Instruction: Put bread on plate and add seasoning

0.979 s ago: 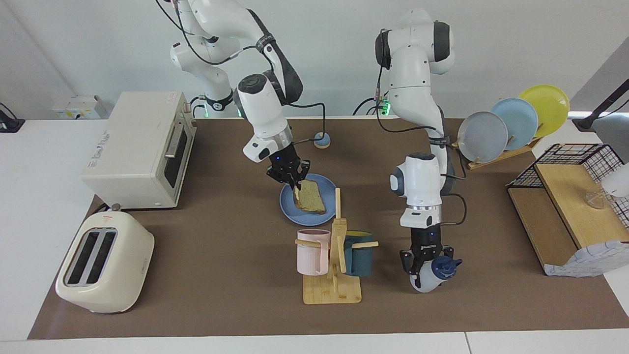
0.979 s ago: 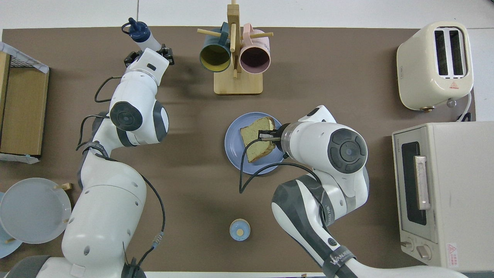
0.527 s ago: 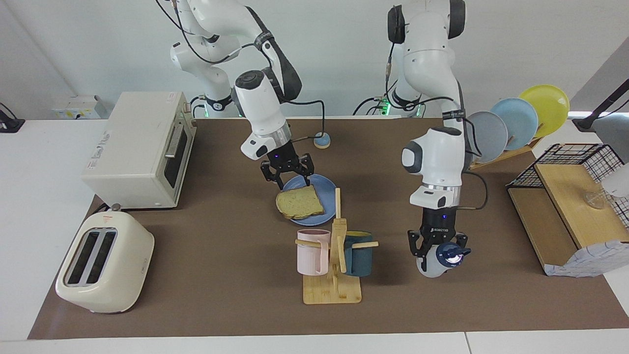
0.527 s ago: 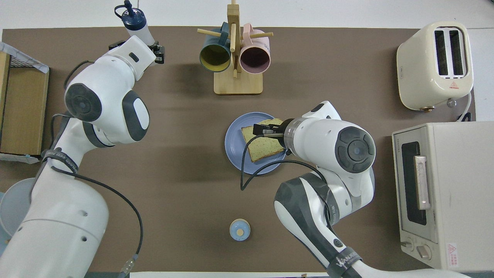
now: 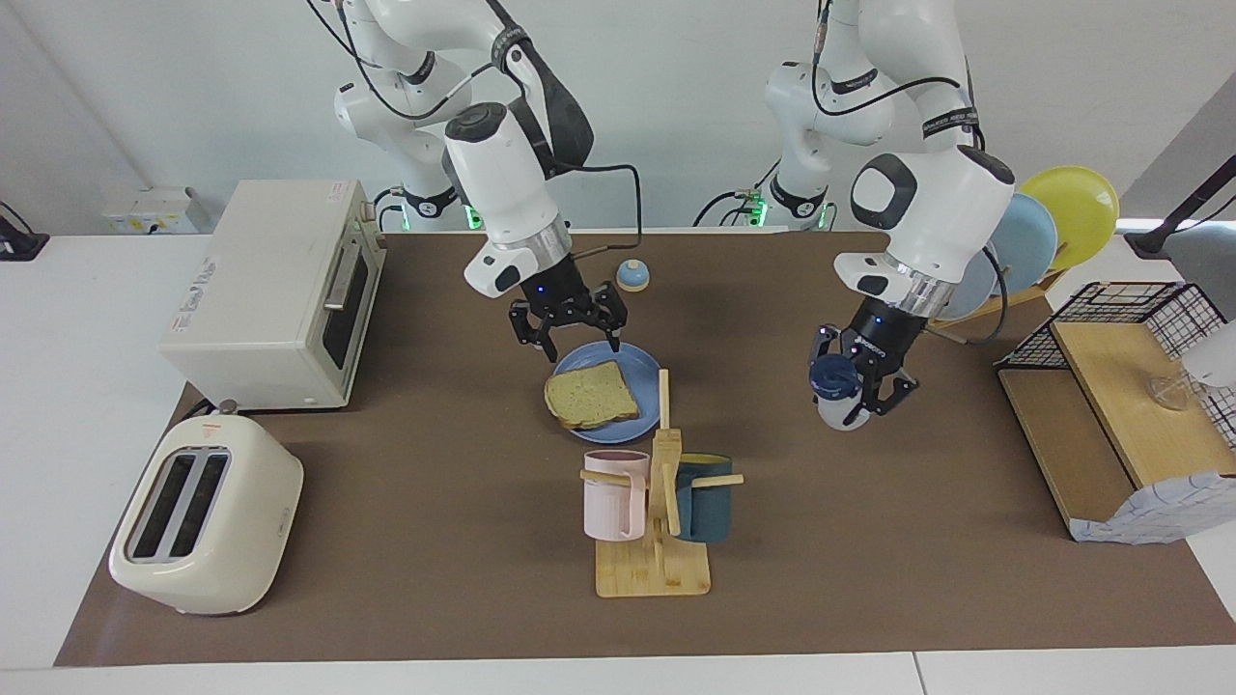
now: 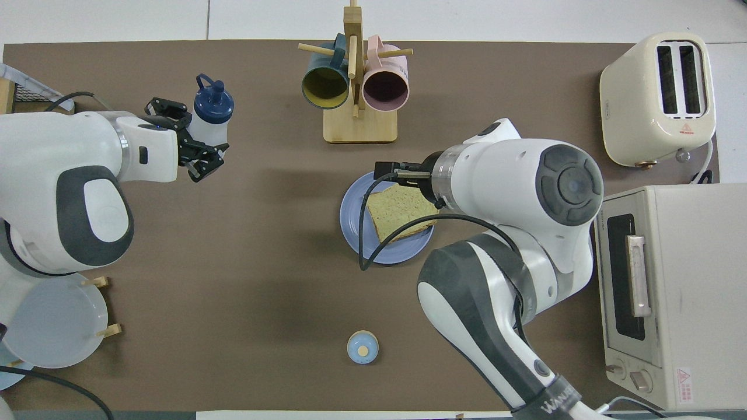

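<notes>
The bread (image 5: 590, 395) lies flat on the blue plate (image 5: 630, 359) in the middle of the mat; in the overhead view the bread (image 6: 398, 212) covers much of the plate (image 6: 355, 220). My right gripper (image 5: 568, 328) hangs open and empty just above the plate's edge farthest from the robots; it also shows in the overhead view (image 6: 390, 173). My left gripper (image 5: 862, 380) is shut on the seasoning bottle (image 5: 834, 389), whitish with a navy cap, and holds it tilted in the air over the mat, toward the left arm's end. The overhead view shows that gripper (image 6: 195, 147) and the bottle (image 6: 211, 116).
A wooden mug tree (image 5: 657, 492) with a pink and a dark teal mug stands just farther out than the plate. A toaster (image 5: 203, 516) and an oven (image 5: 280, 291) are at the right arm's end. A plate rack (image 5: 1014, 241), a wire basket (image 5: 1130, 386) and a small bell (image 5: 632, 277) are also here.
The right gripper let go of the bread, which dropped flat on the plate, and rose a little. The left arm lifted the seasoning bottle off the mat and carried it up and toward the robots.
</notes>
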`<state>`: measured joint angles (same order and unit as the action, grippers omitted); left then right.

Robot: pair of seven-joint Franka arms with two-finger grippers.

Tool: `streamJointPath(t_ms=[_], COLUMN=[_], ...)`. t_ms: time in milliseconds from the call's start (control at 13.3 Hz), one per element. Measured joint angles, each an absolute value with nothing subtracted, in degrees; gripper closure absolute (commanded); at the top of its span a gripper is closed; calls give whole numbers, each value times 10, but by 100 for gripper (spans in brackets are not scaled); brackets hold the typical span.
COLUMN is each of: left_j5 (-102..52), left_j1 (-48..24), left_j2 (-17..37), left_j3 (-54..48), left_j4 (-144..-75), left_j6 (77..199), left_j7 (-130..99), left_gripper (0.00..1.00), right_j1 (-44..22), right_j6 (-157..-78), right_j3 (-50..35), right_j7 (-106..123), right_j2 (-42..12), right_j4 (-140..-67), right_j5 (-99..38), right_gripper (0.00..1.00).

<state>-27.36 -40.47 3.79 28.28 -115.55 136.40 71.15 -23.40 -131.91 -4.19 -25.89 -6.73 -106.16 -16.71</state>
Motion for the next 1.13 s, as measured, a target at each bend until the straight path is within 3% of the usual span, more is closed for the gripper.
streamJointPath(t_ms=[226, 301, 753, 979, 1130], left_j5=[-195, -187, -183, -183, -183], left_j1=[-393, -393, -402, -404, -406], left_j2=[-4, -14, -47, -53, -57], left_j3=[282, 280, 246, 220, 212], left_j4=[-1164, -1164, -1168, -1177, -1182], left_j6=[1224, 1189, 1067, 1062, 1062], left_j7=[786, 801, 799, 780, 768], left_gripper=[100, 100, 100, 100, 100], right_j1=[-233, -234, -283, -314, -325], right_j6=[-1223, -1216, -1243, -1266, -1267], right_j3=[-41, -42, -61, -63, -63], right_j7=[-266, -281, -364, -376, -392], right_j2=[-66, -64, -57, -57, -57], right_j4=[-990, -985, -968, -961, -949], right_j5=[-250, -268, -304, -304, -304], right_gripper=[0, 5, 44, 46, 53])
